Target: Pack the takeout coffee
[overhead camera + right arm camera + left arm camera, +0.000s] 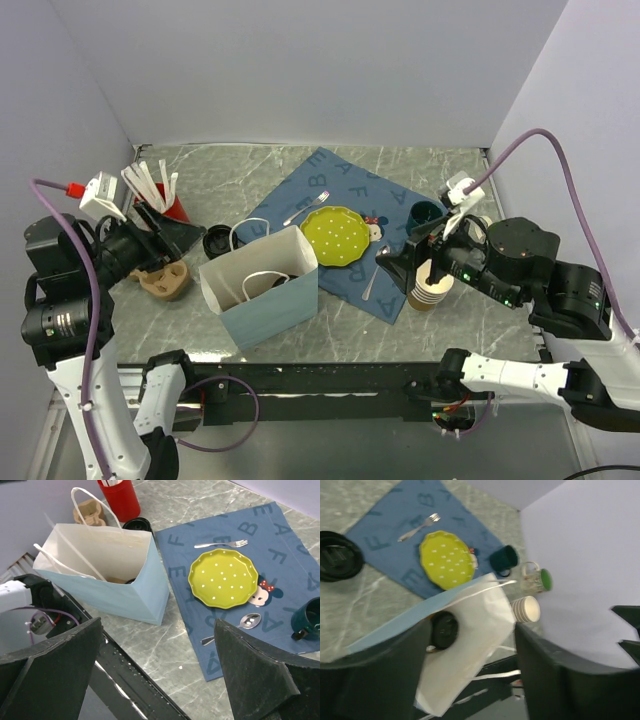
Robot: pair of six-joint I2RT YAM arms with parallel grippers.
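Note:
The takeout coffee's black lid (444, 629) shows inside the light blue paper bag (262, 288) in the left wrist view. A tan bit of it (118, 580) shows low in the bag (107, 575) in the right wrist view. In the top view the bag's walls partly hide it. My left gripper (178, 238) is open and empty, left of the bag, higher than the bag's white mouth (475, 625). My right gripper (395, 262) is open and empty, right of the bag, above the table edge (155, 672).
A loose black lid (217, 240) and a tan cup carrier (165, 280) lie left of the bag, with a red cup of sticks (175, 205) behind. The blue mat (345, 200) holds a yellow plate (335, 237), fork (305, 208), spoon (375, 275) and green mug (425, 213). Stacked lidless cups (432, 287) stand at the right.

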